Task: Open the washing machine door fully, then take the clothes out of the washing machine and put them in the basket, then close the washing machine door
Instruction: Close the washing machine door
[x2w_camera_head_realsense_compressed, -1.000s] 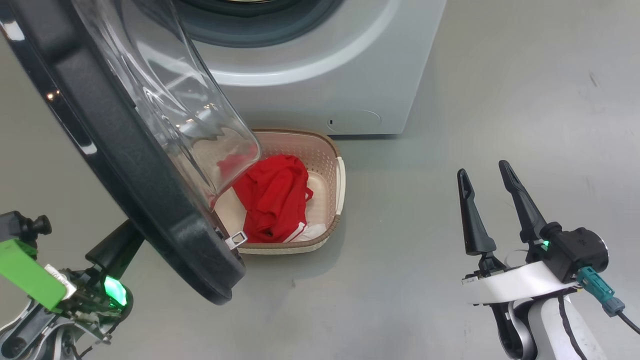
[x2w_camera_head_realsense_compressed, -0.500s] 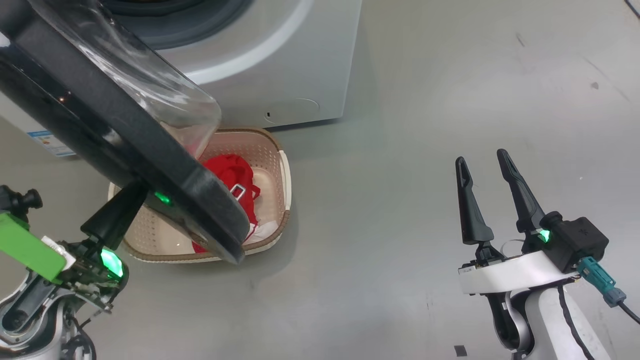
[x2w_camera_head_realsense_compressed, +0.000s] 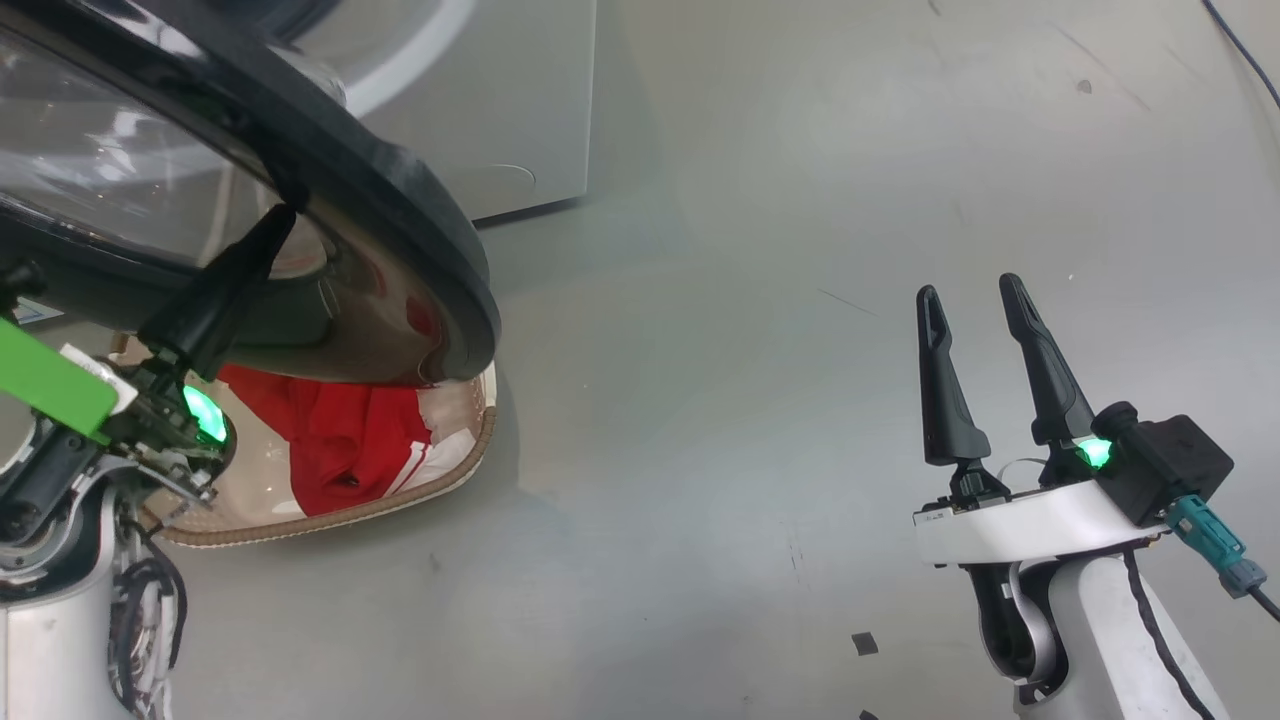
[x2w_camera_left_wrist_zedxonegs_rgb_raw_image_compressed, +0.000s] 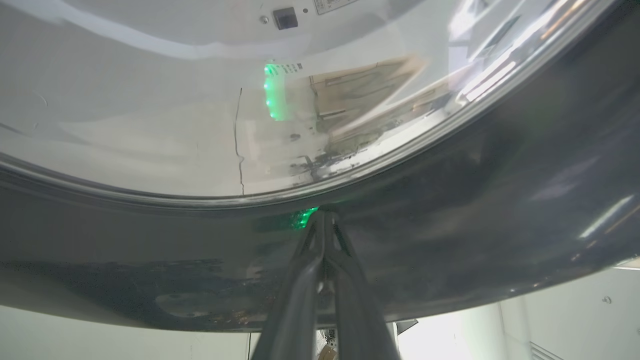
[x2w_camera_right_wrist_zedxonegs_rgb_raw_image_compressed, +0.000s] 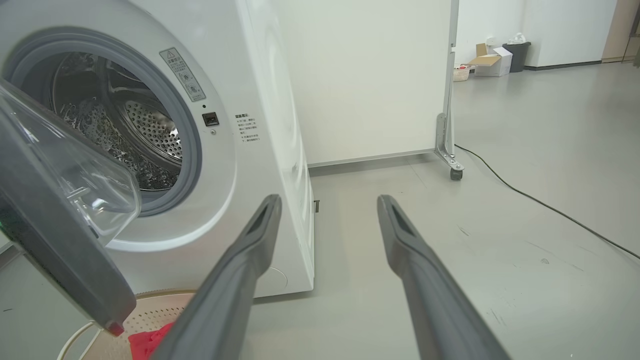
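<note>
The left gripper (x2w_camera_head_realsense_compressed: 283, 215) is squeezed shut with nothing in it. Its two fingers make one point, and that point sits on the outer side of the washing machine door (x2w_camera_head_realsense_compressed: 400, 230). The washing machine (x2w_camera_head_realsense_compressed: 500, 120) lies past the door, straight on from the fingers. So the door is between the left gripper and the washing machine, and I think a push that way would swing it shut.

The left arm is the near one. The right gripper (x2w_camera_head_realsense_compressed: 969, 288) is wide open, holds nothing, and hangs over bare floor (x2w_camera_head_realsense_compressed: 750, 400) well away from the washing machine.

The clothes (x2w_camera_head_realsense_compressed: 330, 430) lie in the basket (x2w_camera_head_realsense_compressed: 480, 440), on the floor just in front of the washing machine and partly under the door. That part of the job looks done.

In the left wrist view, the tips of the left gripper (x2w_camera_left_wrist_zedxonegs_rgb_raw_image_compressed: 322, 215) look to be touching the black rim of the door (x2w_camera_left_wrist_zedxonegs_rgb_raw_image_compressed: 450, 225), right beside the glass. The right wrist view adds the side look: the door (x2w_camera_right_wrist_zedxonegs_rgb_raw_image_compressed: 55, 240) stands partway out from the washing machine (x2w_camera_right_wrist_zedxonegs_rgb_raw_image_compressed: 260, 150). No clothes can be seen in the part of the drum (x2w_camera_right_wrist_zedxonegs_rgb_raw_image_compressed: 145, 130) that shows.
</note>
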